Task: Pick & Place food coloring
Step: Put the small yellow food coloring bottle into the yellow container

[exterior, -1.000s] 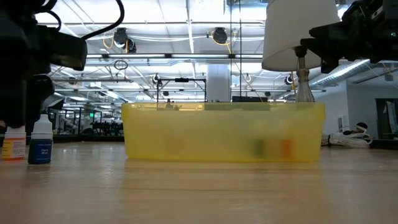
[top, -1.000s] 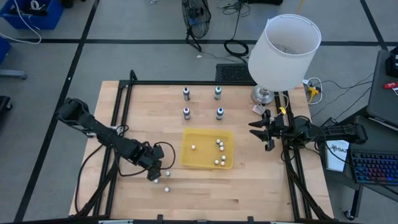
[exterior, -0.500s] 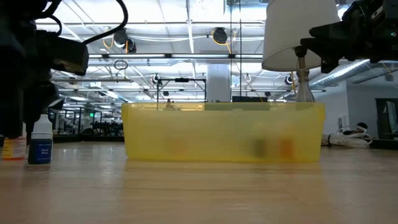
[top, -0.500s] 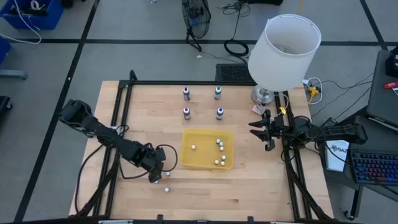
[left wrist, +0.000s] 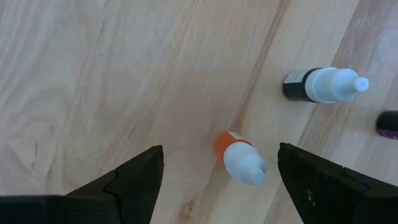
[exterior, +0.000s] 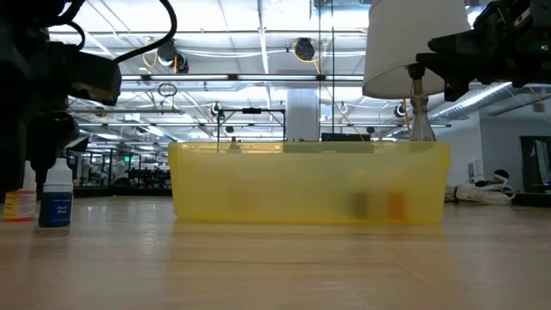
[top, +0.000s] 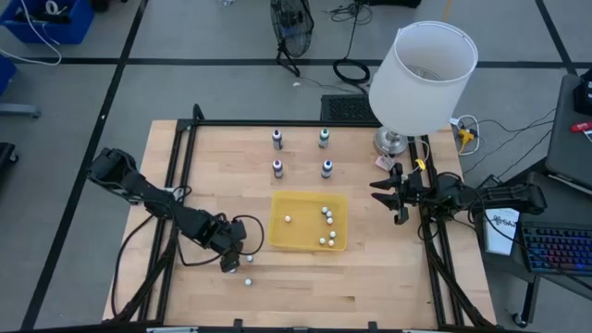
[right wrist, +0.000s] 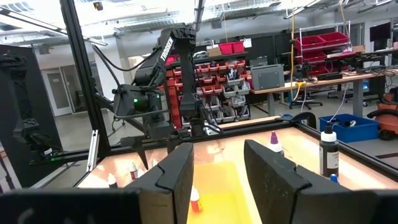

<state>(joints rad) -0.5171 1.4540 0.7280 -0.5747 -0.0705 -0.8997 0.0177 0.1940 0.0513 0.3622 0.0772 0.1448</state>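
food coloring bottles are down by the left gripper (top: 232, 263), which hovers low over the desk (top: 203, 176) just off the near left corner of the yellow tray (top: 277, 242), its fingers (left wrist: 134, 180) spread wide and holding nothing. between those fingers in the left wrist view stands an orange-bodied bottle (left wrist: 239, 158) with a pale cap, and a dark-bodied bottle (left wrist: 323, 84) sits near it, apart from it and outside the fingers. from above, three small pale-capped pieces (top: 248, 280) show on the wood around that gripper, and small white pieces (top: 326, 213) lie inside the tray. four taller capped bottles (top: 301, 154) stand in a square behind the tray, well apart from both arms. right gripper (top: 377, 195) waits by the lamp (top: 421, 79) at the desk's right edge, fingers parted, empty.
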